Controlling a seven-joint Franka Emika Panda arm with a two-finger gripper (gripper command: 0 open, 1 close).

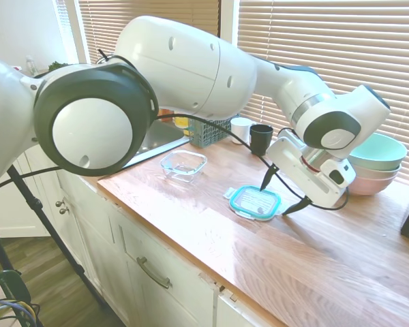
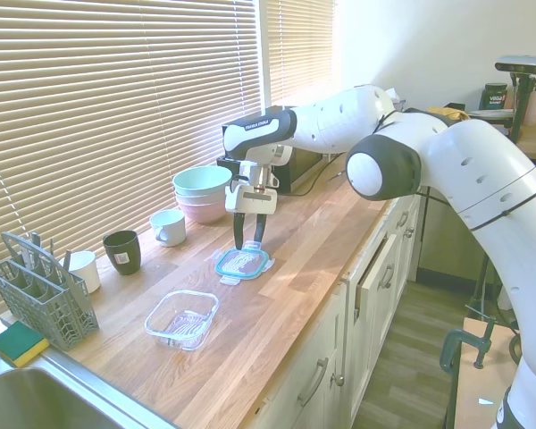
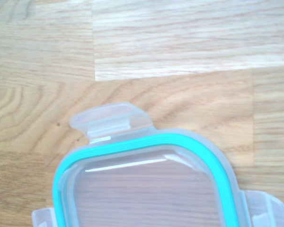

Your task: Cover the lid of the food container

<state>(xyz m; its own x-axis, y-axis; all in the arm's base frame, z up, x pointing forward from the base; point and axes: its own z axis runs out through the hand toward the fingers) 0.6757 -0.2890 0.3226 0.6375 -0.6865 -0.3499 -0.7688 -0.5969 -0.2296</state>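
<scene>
I see the gripper (image 1: pixel 278 193) spread wide and empty, straddling the lid (image 1: pixel 255 202) flat on the counter (image 1: pixel 191 218). Risk: a flat lid could slip the fingertips before reaching the container (image 1: pixel 183 165).

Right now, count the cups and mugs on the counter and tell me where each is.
3. A dark mug, a white cup beside it towards the stacked bowls, and a white cup next to the cutlery basket. More may be hidden behind the arm.
</scene>
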